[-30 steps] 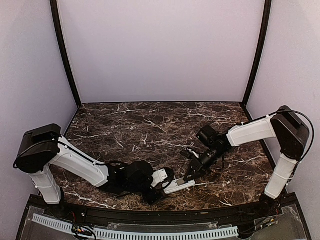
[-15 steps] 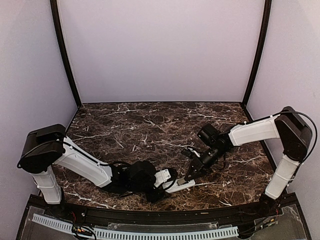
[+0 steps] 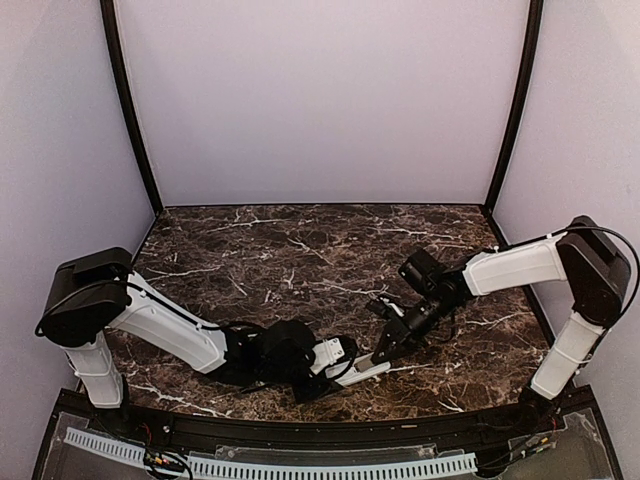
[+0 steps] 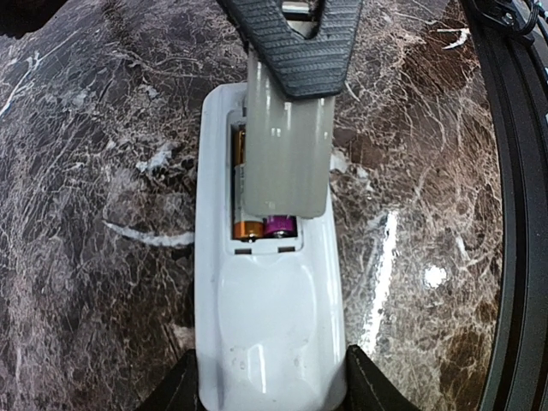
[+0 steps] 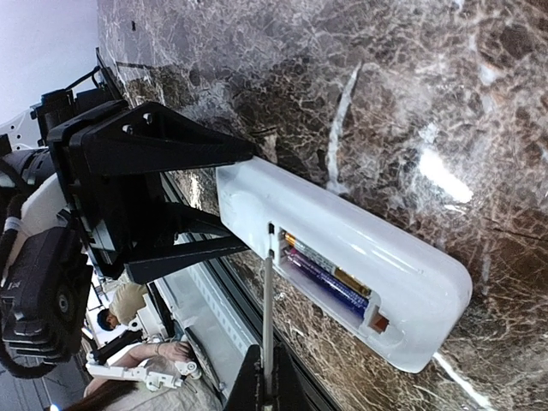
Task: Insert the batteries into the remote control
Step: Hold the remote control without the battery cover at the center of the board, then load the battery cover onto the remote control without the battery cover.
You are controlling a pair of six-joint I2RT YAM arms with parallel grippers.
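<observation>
The white remote control (image 4: 265, 325) lies back up near the table's front edge (image 3: 358, 372), its compartment open. Two batteries (image 4: 264, 228) lie side by side in it, one end orange and one purple; in the right wrist view they show lengthways (image 5: 330, 278). My left gripper (image 4: 270, 392) (image 3: 336, 368) has a black finger against each side of the remote's near end. My right gripper (image 5: 267, 384) (image 3: 384, 350) is shut on the thin grey cover piece (image 4: 287, 154) (image 5: 268, 300). The cover is tilted over the compartment with its lower edge at the slot's end.
The dark marble table (image 3: 300, 250) ends in a black raised rim (image 4: 514, 214) close beside the remote. Purple walls (image 3: 320, 100) close in the back and sides. The left arm (image 3: 170, 325) lies low along the front.
My left gripper's jaws have narrowed onto the remote's sides. The right gripper has risen slightly with the cover in it.
</observation>
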